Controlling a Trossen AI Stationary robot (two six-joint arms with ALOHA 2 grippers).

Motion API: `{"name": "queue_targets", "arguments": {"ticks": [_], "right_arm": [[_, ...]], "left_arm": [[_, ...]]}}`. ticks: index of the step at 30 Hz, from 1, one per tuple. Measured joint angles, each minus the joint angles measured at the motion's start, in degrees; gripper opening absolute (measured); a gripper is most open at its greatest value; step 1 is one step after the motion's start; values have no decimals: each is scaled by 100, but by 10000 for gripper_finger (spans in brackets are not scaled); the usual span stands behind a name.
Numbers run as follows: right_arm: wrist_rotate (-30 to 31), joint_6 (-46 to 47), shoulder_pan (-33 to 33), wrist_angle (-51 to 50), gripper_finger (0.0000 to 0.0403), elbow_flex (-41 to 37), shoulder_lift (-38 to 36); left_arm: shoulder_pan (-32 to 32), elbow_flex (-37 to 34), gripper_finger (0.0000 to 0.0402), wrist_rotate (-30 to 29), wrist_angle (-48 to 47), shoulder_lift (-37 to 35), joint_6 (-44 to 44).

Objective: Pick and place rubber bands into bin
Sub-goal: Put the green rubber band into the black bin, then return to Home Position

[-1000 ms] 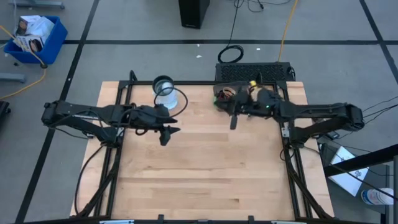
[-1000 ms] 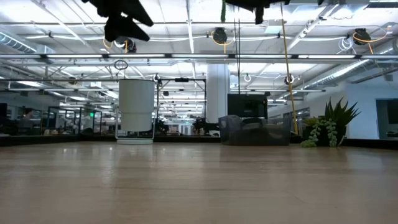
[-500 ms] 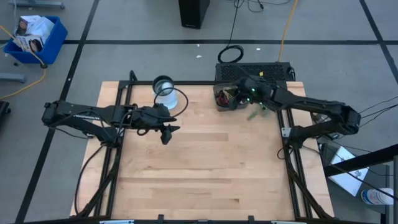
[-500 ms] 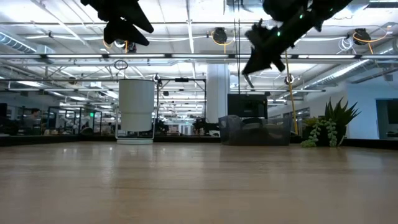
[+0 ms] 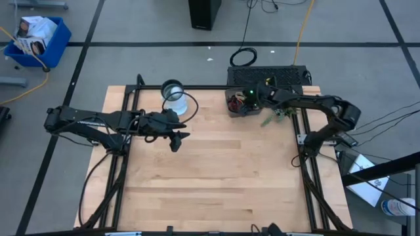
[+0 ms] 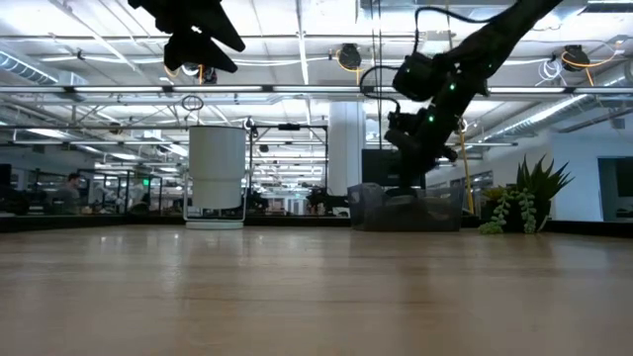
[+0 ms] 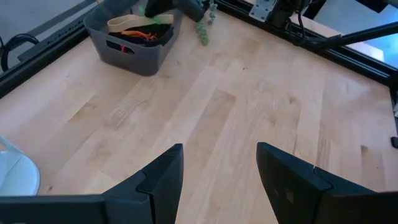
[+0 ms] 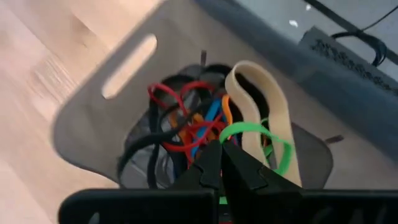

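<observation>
Left gripper, jaws half open and empty, hovers mid-table. Right gripper, jaws pressed together, hangs over the smoky-grey rectangular plastic bin at the table's far edge. Inside lie thin multicoloured rubber bands: light, floppy, tangle-prone; pinch one exposed strand.

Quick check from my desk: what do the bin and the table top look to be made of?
The bin: probably plastic, smooth matte grey, with a moulded handle slot and thin walls. The table top: pale wood planks, faint sheen, visible grain and seams.
</observation>
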Motion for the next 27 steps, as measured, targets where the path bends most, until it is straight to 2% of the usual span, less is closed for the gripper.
{"name": "queue_targets", "arguments": {"ticks": [8,17,20,27], "right_arm": [[5,-5,-12,48,4,0,249],[8,37,-12,50,27,0,249],[-7,21,-9,50,50,0,249],[-19,132,-5,25,133,0,214]], "left_arm": [[0,0,209,-4,4,28,2],[0,-4,209,-4,-2,39,26],[-1,-4,209,-4,-4,39,37],[0,-4,209,-2,-3,39,104]]}}
